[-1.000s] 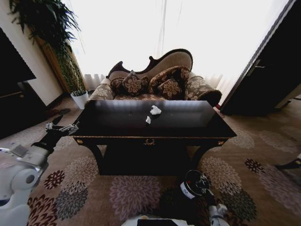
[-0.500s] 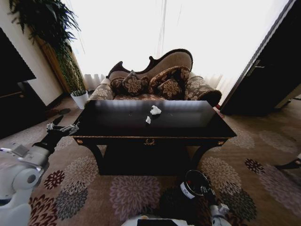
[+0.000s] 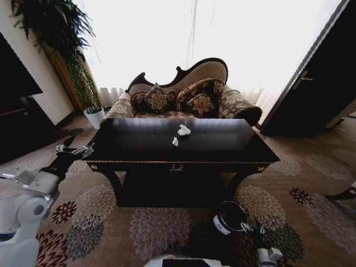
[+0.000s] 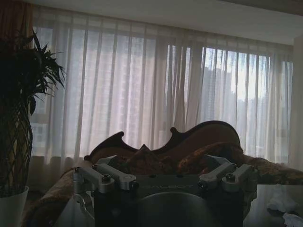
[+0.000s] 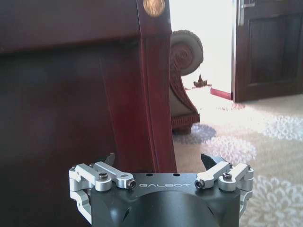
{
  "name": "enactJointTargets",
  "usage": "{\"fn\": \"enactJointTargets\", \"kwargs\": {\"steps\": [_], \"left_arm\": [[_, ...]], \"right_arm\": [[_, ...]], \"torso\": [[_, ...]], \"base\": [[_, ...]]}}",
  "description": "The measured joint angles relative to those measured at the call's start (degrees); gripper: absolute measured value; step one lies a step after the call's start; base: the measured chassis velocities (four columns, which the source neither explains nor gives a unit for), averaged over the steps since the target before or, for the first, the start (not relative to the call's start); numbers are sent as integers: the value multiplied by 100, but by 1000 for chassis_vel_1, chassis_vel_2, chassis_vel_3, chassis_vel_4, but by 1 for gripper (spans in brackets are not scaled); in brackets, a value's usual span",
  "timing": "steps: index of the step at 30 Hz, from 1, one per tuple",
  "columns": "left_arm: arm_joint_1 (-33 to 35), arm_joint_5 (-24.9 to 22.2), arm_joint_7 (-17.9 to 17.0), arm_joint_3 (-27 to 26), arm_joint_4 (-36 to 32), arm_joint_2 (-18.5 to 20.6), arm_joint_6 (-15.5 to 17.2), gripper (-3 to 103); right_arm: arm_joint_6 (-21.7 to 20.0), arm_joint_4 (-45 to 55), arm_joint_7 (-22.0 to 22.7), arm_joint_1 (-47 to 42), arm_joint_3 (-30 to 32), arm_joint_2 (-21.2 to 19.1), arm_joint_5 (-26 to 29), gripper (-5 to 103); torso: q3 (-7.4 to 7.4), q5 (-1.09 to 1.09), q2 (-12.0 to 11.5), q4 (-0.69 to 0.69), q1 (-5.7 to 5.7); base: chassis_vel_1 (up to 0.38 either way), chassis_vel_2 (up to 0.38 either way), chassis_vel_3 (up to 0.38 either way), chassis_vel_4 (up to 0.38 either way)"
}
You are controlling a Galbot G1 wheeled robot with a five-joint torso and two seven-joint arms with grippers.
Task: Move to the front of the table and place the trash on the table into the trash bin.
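Note:
The table [image 3: 222,146] with its glossy black top stands straight ahead. On it lie two crumpled white paper scraps of trash, a larger one [image 3: 183,130] and a smaller one [image 3: 175,142] nearer me; the left wrist view shows them too [image 4: 279,202]. The black trash bin [image 3: 229,216] with a white label sits on the carpet in front of the table, right of centre. My left gripper [image 3: 72,151] hovers open off the table's left front corner, holding nothing. My right gripper [image 5: 158,161] is low beside the bin, open and empty, facing a table leg [image 5: 154,104].
An ornate sofa [image 3: 183,94] with cushions stands behind the table. A potted plant in a white pot [image 3: 94,117] is at the back left, beside a dark cabinet [image 3: 16,111]. A dark door [image 3: 322,83] is on the right. Patterned carpet [image 3: 100,211] lies around the table.
My right arm has drawn back, up and to the right, away from the bin. The left gripper, table and scraps look unchanged.

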Motion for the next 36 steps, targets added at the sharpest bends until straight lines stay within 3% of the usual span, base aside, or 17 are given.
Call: {"fn": "enactJointTargets", "kwargs": {"steps": [14,26,36], "left_arm": [[-512,72,-81,384,298,-63,53,100],[-796,158,-223,638,471,-106,167,100],[-737,162,-226,618,452,-84,168,100]], "right_arm": [[489,1295,-657,-1240,664,50,-157,100],[534,2886,-619,-1827,1087,407,-113,100],[413,4809,-274,-2277,1127,699,171,100]], "torso": [[0,1,0,-1,0],[0,0,0,0,0],[0,0,0,0,0]], "base": [[0,0,0,0],[0,0,0,0],[0,0,0,0]]}}
